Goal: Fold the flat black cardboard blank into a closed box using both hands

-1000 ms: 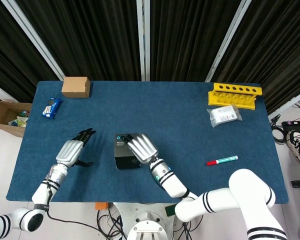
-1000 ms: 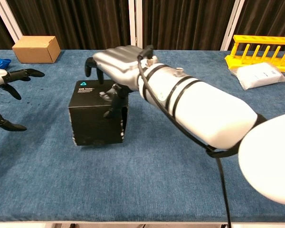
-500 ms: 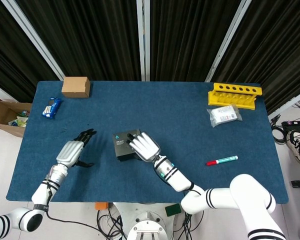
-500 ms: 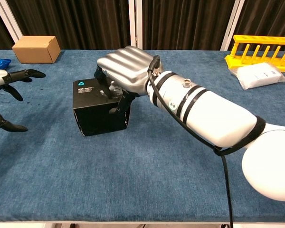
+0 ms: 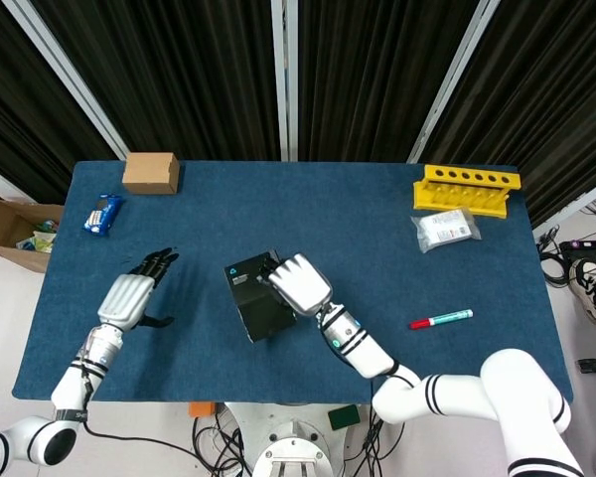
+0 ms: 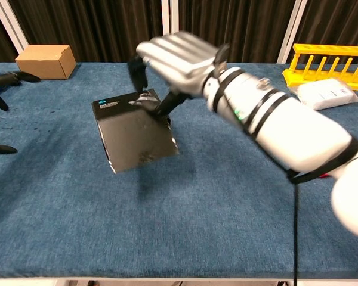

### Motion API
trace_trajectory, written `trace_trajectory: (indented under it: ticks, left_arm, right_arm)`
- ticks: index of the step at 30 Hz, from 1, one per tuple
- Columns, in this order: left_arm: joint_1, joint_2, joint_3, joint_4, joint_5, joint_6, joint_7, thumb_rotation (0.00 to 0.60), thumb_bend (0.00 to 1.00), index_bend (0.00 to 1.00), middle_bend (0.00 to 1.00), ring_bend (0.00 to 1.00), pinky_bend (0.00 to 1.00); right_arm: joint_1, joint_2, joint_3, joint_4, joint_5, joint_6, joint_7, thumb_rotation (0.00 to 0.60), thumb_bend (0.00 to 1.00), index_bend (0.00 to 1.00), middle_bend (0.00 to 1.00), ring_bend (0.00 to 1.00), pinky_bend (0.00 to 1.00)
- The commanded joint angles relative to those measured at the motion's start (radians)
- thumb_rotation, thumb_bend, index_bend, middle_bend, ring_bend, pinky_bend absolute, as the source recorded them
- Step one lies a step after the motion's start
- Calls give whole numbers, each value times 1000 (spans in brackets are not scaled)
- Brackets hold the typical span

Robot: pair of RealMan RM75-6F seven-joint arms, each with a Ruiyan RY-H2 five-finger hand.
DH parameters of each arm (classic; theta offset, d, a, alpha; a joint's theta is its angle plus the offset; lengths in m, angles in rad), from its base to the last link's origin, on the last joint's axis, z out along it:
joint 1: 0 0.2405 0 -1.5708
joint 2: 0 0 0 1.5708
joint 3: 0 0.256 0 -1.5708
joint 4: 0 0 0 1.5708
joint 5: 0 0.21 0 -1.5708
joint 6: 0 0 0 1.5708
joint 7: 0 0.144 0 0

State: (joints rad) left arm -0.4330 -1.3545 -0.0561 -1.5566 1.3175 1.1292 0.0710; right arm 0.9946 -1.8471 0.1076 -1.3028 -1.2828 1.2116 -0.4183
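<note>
The black cardboard box (image 5: 257, 297) (image 6: 134, 131) is folded into a cube with a small teal logo on its top face. It hangs tilted above the blue table, and its shadow falls on the cloth beneath. My right hand (image 5: 298, 283) (image 6: 178, 56) grips it from above at the top right edge, fingers curled over the lid. My left hand (image 5: 127, 296) is off to the left, apart from the box, with its fingers spread and nothing in it. In the chest view only the left fingertips (image 6: 6, 77) show at the left edge.
A brown cardboard box (image 5: 150, 172) (image 6: 45, 61) and a blue packet (image 5: 101, 214) lie at the back left. A yellow rack (image 5: 467, 188) and a white bag (image 5: 445, 230) sit at the back right. A red marker (image 5: 440, 319) lies to the right.
My right hand has lifted the black box off the table and tipped it. My left hand has drawn back to the left, farther from the box.
</note>
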Motion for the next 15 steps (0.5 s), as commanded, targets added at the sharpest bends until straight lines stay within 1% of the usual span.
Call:
trace_trajectory:
  ticks: [1,2,3,6,8,12,13,15]
  left_arm:
    - [35,41,-10,-18,-4,81,79,600,18,28,0,13,284]
    - [45,50,-12,-19,-7,101,94,600,17,30,0,15,284]
    - [58,61,-17,-17,-12,127,111,600,17,31,0,17,284]
    - [96,90,-26,-8,-11,198,114,600,15,40,0,27,284]
    - [131,113,-29,0,-7,254,104,600,14,51,0,41,285]
    - [196,166,-22,18,10,344,81,600,4,63,0,47,283]
    - [215,185,-12,25,27,363,55,600,1,63,0,47,279]
    - [244,208,3,38,53,389,-5,600,0,65,0,47,270]
  right_arm:
    - [-68,97,6,-81,-31,65,27,600,386,477,390,634,927]
    - [-87,126,5,-105,-31,76,36,600,386,466,382,616,891]
    - [-115,170,5,-142,-28,94,49,600,386,443,370,588,829]
    - [-196,301,-2,-246,-13,143,76,600,386,373,333,480,623]
    - [-260,407,-16,-314,5,174,95,600,386,300,299,376,477]
    - [-380,601,-60,-419,41,210,158,600,386,161,220,216,316]
    - [-415,653,-78,-435,40,217,193,600,386,137,194,175,271]
    - [-469,715,-103,-445,35,234,252,600,386,107,157,114,203]
